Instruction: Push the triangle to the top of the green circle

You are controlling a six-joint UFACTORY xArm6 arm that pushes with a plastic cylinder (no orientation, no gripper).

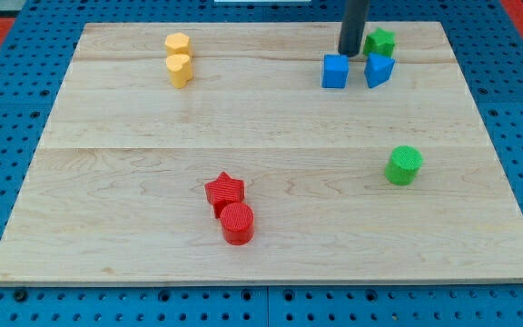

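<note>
The blue triangle [379, 70] lies near the view's top right, just below a green star [379, 42]. The green circle [404, 165] stands well below it, toward the view's right. My tip [350, 52] is at the view's top, just left of the green star, up and left of the blue triangle, and just above and right of a blue cube [335, 71]. The rod comes down from the view's top edge.
A yellow hexagon [178, 43] and a yellow heart-like block [180, 69] sit together at the view's top left. A red star [225, 192] and a red circle [237, 223] touch near the bottom centre. The wooden board [107, 182] lies on a blue perforated base.
</note>
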